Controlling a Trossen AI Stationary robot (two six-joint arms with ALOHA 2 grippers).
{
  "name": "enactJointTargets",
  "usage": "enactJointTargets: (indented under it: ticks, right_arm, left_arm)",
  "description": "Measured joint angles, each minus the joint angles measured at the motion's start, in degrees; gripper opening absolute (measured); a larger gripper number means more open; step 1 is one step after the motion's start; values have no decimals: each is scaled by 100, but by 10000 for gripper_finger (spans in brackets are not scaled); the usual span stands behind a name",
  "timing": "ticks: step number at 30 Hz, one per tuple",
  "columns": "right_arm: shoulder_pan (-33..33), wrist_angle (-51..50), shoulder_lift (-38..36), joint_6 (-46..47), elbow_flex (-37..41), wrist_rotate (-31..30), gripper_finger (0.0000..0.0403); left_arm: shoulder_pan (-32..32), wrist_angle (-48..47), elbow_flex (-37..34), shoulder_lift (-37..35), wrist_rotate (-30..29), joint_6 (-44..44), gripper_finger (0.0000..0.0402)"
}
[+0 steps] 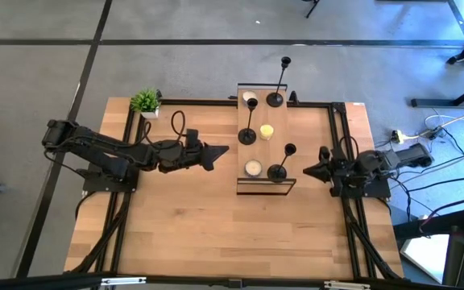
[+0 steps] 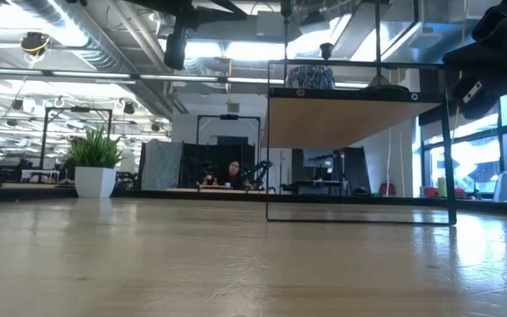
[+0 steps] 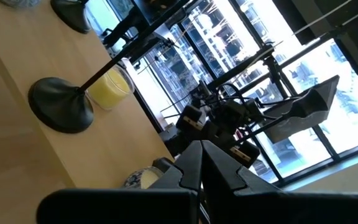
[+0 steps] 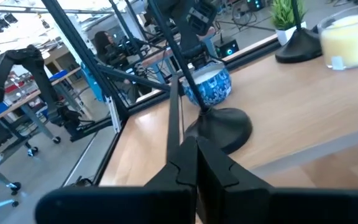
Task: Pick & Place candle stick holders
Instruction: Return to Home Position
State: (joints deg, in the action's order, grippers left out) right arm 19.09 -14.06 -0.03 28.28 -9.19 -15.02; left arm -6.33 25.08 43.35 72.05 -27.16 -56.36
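Candle stick holders (image 1: 275, 100) upright, all three, on the shelf (image 1: 283, 121) in the middle of the table (image 1: 192, 234). Leftmost, a potted plant (image 1: 145, 102) at the far edge. Left gripper (image 1: 222, 150) near the shelf's left side, clenched, empty. On the shelf: tall holder (image 1: 247, 137) beside a yellow candle (image 1: 267, 130), second holder (image 1: 275, 99) at the far end, third holder (image 1: 277, 171) by the blue-patterned jar (image 4: 209, 86). Right gripper (image 1: 306, 171) just beside the shelf's right side, clenched, empty.
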Motion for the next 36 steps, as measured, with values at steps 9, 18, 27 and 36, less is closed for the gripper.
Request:
enactJointTargets:
  ticks: [9, 18, 27, 36]
  right_arm:
    - [-687, 13, 0, -77, 0, 488, 0]
    - [-1329, 515, 2, -65, 354, 1199, 0]
    - [-1726, 1532, 7, -16, 866, 1643, 0]
    - [-1974, 1537, 9, -66, 863, 978, 0]
  left_arm:
    - [0, 0, 0, 0, 28, 4, 2]
    - [0, 0, 0, 0, 96, 7, 2]
    - [-26, 33, 0, 0, 134, 0, 2]
    - [-153, 42, 0, 2, 71, 9, 2]
